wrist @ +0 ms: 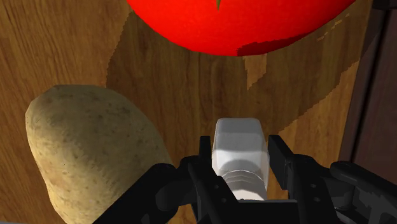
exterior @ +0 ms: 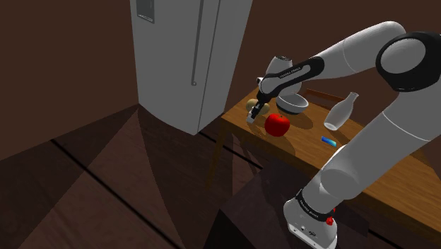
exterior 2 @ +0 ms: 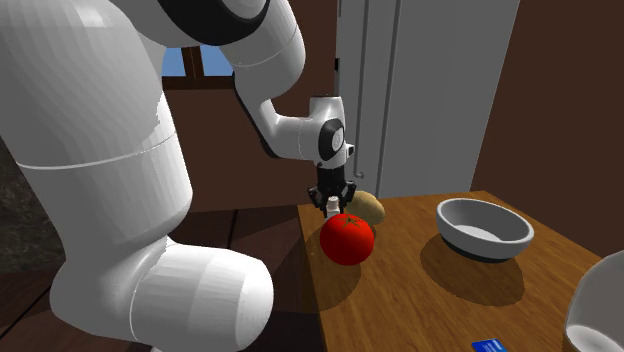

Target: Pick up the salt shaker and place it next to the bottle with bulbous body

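HAND (wrist: 242,151): clasped on the salt shaker (wrist: 238,137), at the desk (exterior: 381,177) edge | LIFT: to be raised straight up, clear of potato (wrist: 89,146) and red fruit (wrist: 235,25) | TARGET: to be set upright beside the bottle (exterior: 343,112), beyond the bowl (exterior: 292,103)

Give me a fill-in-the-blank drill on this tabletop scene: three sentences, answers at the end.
1. The all-black two-finger gripper is shut on a small white ____.
2. The round fruit beside the tan potato is ____ in colour.
3. The white bulbous bottle shares the brown wooden table with a round grey ____.
Missing words: salt shaker; red; bowl.
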{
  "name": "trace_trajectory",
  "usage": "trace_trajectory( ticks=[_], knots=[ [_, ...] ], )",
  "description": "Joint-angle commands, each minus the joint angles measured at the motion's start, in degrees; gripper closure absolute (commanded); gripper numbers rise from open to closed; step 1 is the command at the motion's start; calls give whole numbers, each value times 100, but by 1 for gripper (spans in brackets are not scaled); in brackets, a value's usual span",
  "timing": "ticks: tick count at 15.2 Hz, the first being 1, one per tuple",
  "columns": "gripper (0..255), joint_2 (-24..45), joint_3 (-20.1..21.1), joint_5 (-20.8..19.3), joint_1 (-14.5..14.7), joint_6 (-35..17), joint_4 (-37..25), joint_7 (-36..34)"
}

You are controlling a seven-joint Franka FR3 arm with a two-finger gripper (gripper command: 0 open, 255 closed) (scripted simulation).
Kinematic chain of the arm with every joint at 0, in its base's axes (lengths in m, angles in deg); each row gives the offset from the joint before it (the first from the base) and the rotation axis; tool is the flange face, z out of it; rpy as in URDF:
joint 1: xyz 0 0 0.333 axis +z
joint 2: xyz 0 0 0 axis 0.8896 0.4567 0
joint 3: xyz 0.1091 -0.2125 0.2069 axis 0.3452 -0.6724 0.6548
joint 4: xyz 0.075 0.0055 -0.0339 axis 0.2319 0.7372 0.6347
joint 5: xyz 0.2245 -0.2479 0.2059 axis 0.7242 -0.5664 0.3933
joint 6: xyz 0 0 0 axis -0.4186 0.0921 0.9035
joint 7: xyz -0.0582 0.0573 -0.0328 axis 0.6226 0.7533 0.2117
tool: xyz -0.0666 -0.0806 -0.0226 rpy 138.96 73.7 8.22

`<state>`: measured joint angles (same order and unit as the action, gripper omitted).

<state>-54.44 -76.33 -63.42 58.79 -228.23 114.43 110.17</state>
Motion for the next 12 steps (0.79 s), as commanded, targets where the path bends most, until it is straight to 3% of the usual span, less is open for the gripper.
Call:
trace_trajectory(
  ticks=[1,7,12],
  knots=[
    [255,2,-2,-1,-1,-1,1,0],
    [255,3,-2,0,-2,-2,1,0],
    [255,-285,29,-87,-13,424,-146,-55]
  ],
)
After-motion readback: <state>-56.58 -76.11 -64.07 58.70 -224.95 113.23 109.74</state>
